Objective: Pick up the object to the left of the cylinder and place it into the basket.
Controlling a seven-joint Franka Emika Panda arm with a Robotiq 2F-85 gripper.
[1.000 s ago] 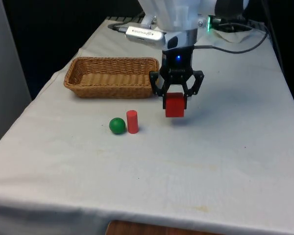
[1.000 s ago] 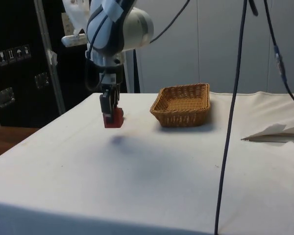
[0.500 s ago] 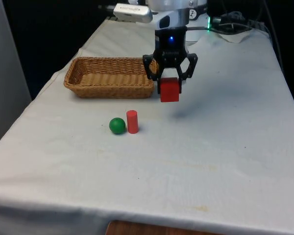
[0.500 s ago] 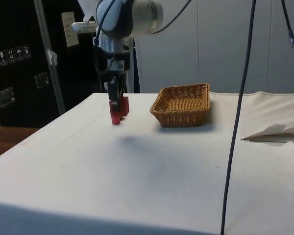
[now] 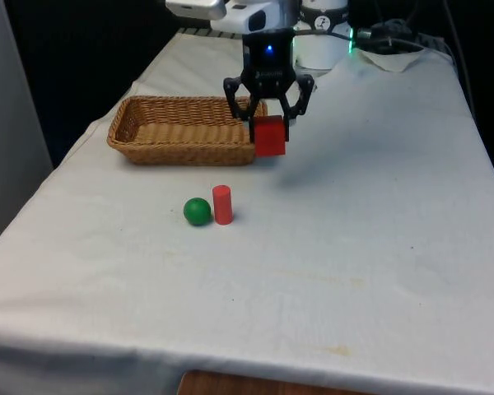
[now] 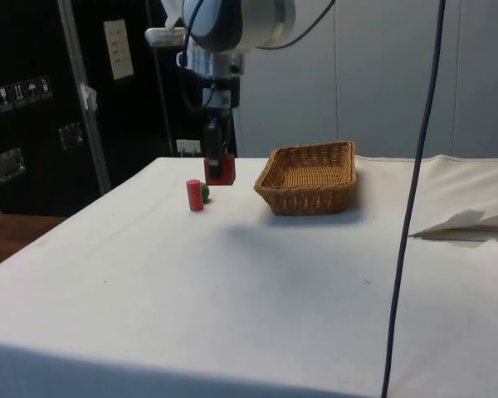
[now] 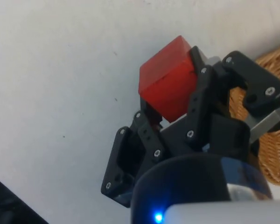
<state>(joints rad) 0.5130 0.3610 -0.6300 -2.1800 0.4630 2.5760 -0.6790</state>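
One cube: red cube [image 5: 270, 137] clamped in my gripper [image 5: 268, 132]
Position: airborne beside basket [image 5: 184, 130]
Table: green ball [image 5: 197, 211] touching red cylinder [image 5: 222, 204]

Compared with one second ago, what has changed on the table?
The hand, still shut on the red cube, has risen and moved toward the basket, to the front view's left. The green ball, the red cylinder and the basket stayed in place.
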